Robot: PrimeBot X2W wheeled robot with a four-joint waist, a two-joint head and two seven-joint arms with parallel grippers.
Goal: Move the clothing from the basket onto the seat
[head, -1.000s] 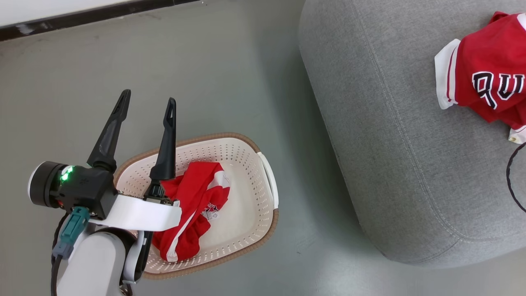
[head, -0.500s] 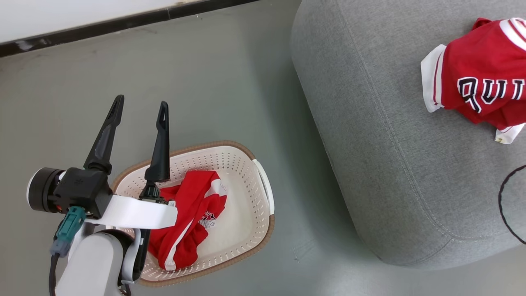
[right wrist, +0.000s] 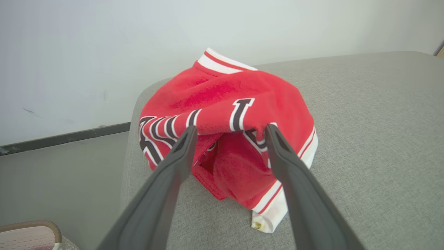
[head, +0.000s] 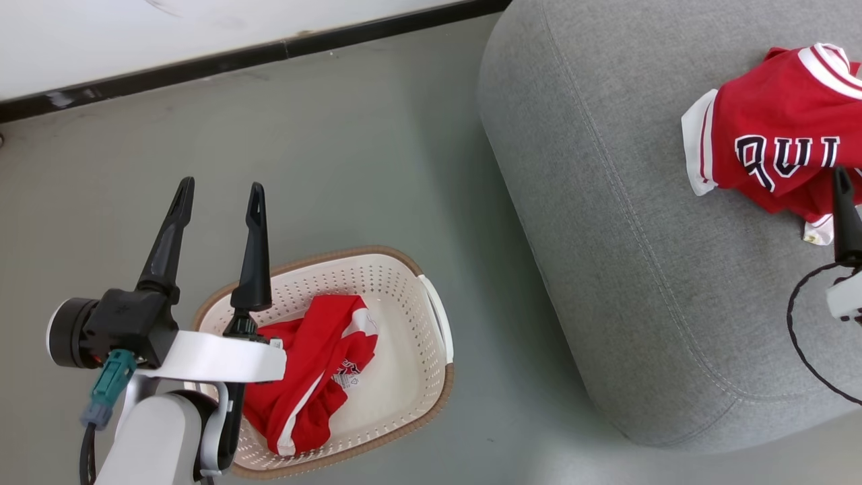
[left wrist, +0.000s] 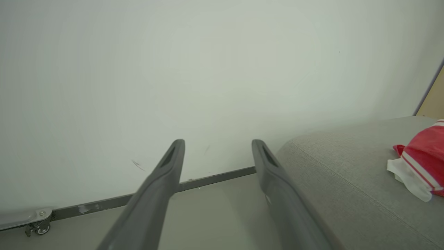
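- Since a second ago the head camera has swung, showing more wall (head: pixel 202 27), and one finger (head: pixel 845 215) of the right gripper (right wrist: pixel 230 129) has entered at the edge.
- Seat (head: pixel 606 236): carries the seat jersey (head: pixel 774 128) near its far right.
- Basket (head: pixel 350 253): on the floor, apart from the seat, with the basket jersey (head: pixel 316 364) crumpled inside.
- Left gripper (head: pixel 220 185): spread and empty over the basket's left rim, pointing towards the wall.
- Right gripper: spread, gripping nothing, fingertips in front of the seat jersey; contact unclear.
- Risk, I judge: pulling back could snag the seat jersey and drag it. The left fingers coming down could catch the basket's side or pinch only a fold, which slips.
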